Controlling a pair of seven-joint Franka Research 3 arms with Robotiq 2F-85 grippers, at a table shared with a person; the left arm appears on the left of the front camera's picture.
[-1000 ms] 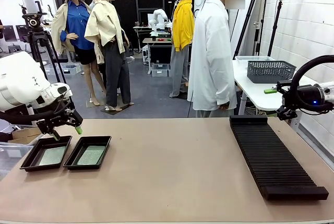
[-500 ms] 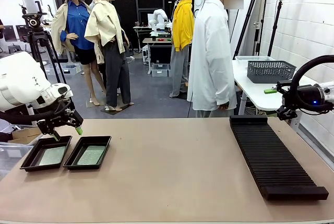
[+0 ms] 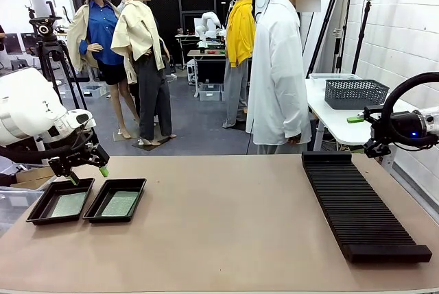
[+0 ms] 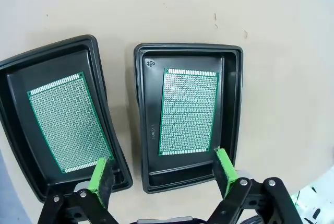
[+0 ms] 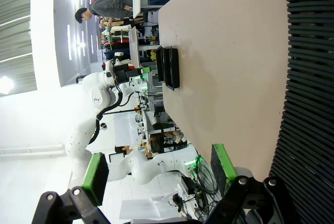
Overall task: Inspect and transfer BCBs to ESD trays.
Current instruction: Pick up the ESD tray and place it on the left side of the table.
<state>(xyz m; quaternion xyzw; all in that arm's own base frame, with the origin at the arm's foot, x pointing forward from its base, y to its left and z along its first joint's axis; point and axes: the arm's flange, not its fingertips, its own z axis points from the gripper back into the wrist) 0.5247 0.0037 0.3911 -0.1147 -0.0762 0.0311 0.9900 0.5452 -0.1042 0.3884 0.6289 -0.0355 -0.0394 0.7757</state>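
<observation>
Here I am with my left pincer (image 4: 163, 174) hanging over the two ESD trays (image 4: 188, 114), fingers spread wide apart and holding nothing. Both trays sit side by side on the table (image 3: 226, 225) at my left end, and each one has a green PCB (image 4: 189, 112) lying flat inside it, the other board (image 4: 68, 120) in the tray (image 4: 52, 125) that sits slightly skewed beside the first. By my reckoning that makes the transfer look done: two trays, two boards, and I can see no loose board anywhere on the table. My right pincer (image 5: 156, 177) waits off the far right end, fingers likewise apart and empty, next to the long black ridged rack (image 3: 357, 205), whose slots look bare from here. If anything is left, I'd guess it is only pulling back. The table is a plain tan sheet, smooth and matte. Across it stands a person in a white shirt (image 3: 278, 68), and behind them a workshop with a white side table carrying a grey mesh basket (image 3: 355, 92) and a camera tripod (image 3: 51, 54) at the left.
</observation>
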